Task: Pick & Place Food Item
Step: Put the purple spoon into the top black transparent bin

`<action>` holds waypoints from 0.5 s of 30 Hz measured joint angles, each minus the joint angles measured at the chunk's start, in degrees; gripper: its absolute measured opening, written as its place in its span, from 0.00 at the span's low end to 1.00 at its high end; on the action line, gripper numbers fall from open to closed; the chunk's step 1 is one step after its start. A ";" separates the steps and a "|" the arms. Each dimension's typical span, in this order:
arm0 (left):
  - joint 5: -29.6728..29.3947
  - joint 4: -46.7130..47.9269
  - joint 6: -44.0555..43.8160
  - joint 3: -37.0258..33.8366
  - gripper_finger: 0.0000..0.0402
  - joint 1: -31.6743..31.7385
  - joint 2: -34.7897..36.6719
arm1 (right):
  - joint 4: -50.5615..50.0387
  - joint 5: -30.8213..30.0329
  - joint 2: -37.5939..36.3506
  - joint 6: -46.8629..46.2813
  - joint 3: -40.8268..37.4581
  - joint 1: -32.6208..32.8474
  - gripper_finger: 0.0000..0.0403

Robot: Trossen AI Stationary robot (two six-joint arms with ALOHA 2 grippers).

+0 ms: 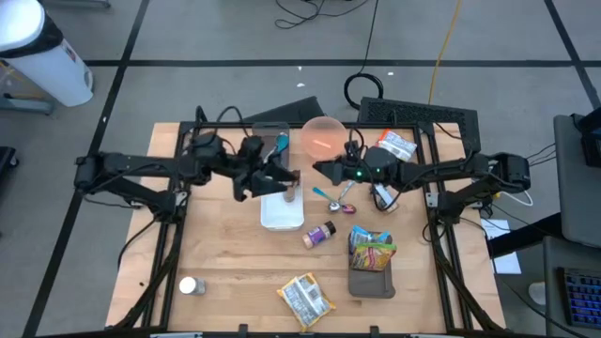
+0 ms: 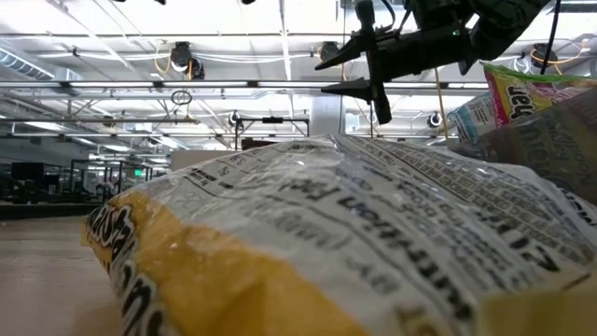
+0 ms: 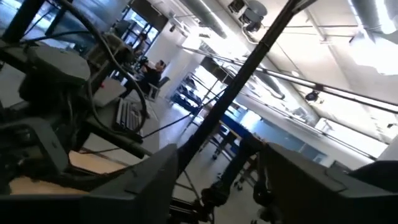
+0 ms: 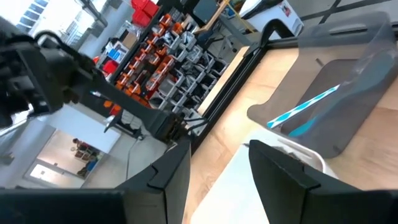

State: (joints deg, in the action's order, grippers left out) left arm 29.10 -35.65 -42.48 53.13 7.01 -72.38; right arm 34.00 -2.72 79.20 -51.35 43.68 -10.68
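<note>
Wooden table (image 1: 225, 263) sits on grey floor w/ black tape lines; white tray (image 1: 281, 212) near its centre is the landmark. High view: left gripper (image 1: 282, 180) hovers over the tray's far edge, fingers apart, nothing seen between them. Right gripper (image 1: 324, 171) hangs just right of the tray, beyond two spoons (image 1: 340, 195); fingers part-open, nothing seen held. Pink bowl (image 1: 324, 136) lies beyond the tray to the right, grey tray (image 1: 269, 136) w/ a blue utensil (image 1: 280, 145) straight beyond it. Small spice bottle (image 1: 319, 234) lies on its side just right of the tray's near corner. Colourful snack bag (image 1: 372, 247) rests on a dark tray (image 1: 372, 282) further right & nearer the table's front. Yellow chip bag (image 1: 306, 298) lies at the front edge, well apart from the white tray; a small white jar (image 1: 191, 285) sits front-left. Low view: chip bag (image 2: 326, 243) fills most of the frame, print reversed; colourful bag (image 2: 518, 93) beside it at right; right arm's dark fingers (image 2: 373, 65) hang up top, spread. Left wrist view: own fingers (image 3: 149, 180) apart, empty gap between; room, ceiling lights & a seated person (image 3: 152, 73) far off. Right wrist view: own fingers (image 4: 289, 171) apart, empty; white tray (image 4: 239, 186) below them, grey tray (image 4: 348, 106) w/ blue utensil (image 4: 305, 115) beyond, shelving behind the table.
</note>
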 joint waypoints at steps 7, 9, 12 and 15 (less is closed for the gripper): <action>0.19 2.57 1.41 5.49 0.75 0.04 -4.91 | -0.01 0.00 0.00 0.04 0.00 1.75 0.39; 2.08 6.31 1.68 6.70 0.75 0.04 -5.28 | 0.00 0.04 0.00 0.02 0.00 2.40 0.39; 4.90 14.11 2.81 9.12 0.73 -0.02 -5.29 | 0.02 0.04 0.00 0.02 0.00 3.49 0.39; 7.86 24.26 5.54 12.24 0.71 -0.38 -5.28 | 0.04 0.04 0.00 0.01 0.00 4.54 0.39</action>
State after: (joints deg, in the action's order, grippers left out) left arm 36.96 -11.39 -36.94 65.36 6.63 -77.66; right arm 34.04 -2.68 79.20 -51.34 43.68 -6.14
